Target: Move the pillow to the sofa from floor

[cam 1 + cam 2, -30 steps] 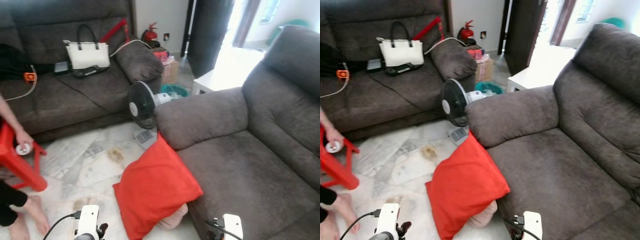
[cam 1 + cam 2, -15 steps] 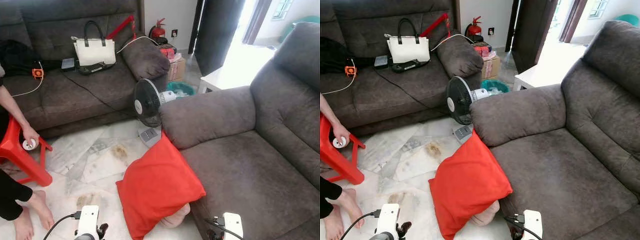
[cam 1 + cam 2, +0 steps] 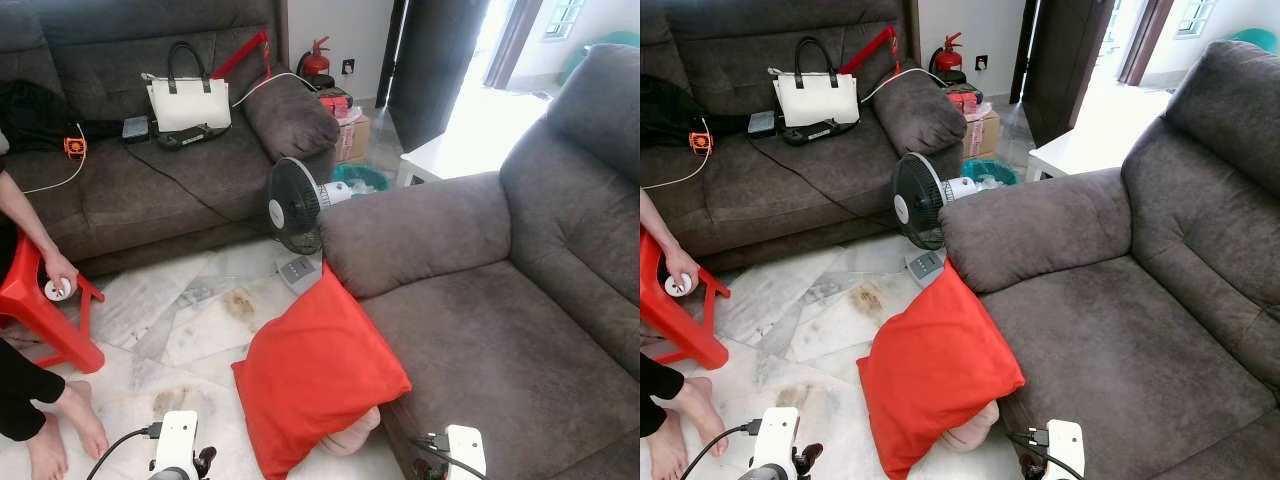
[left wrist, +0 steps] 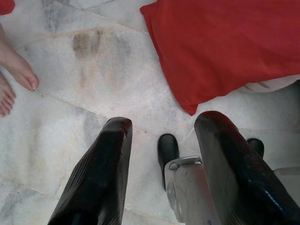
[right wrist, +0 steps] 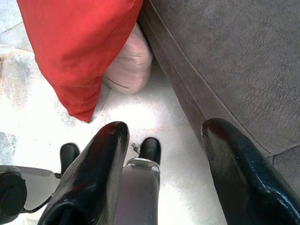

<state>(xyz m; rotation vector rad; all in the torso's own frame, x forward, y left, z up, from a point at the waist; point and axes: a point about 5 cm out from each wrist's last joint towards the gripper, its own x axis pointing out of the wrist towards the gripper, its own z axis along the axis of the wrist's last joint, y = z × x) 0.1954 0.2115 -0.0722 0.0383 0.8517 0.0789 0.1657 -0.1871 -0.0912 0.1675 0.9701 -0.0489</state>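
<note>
**Soft red pillow waiting on the floor**

Head views: square red fabric pillow (image 3: 318,375) propped on pale marble floor (image 3: 190,320), leaning against grey upholstered sofa (image 3: 480,340). Likely light, squashy; best pinched at a corner.

Left wrist: left pincer (image 4: 161,171) spread, empty.

Right wrist: right pincer (image 5: 161,176) spread, empty.

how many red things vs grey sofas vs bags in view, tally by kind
red pillow: 1
red stool: 1
fire extinguisher: 1
grey sofas: 2
white handbag: 1
fan: 1
total: 7
</note>
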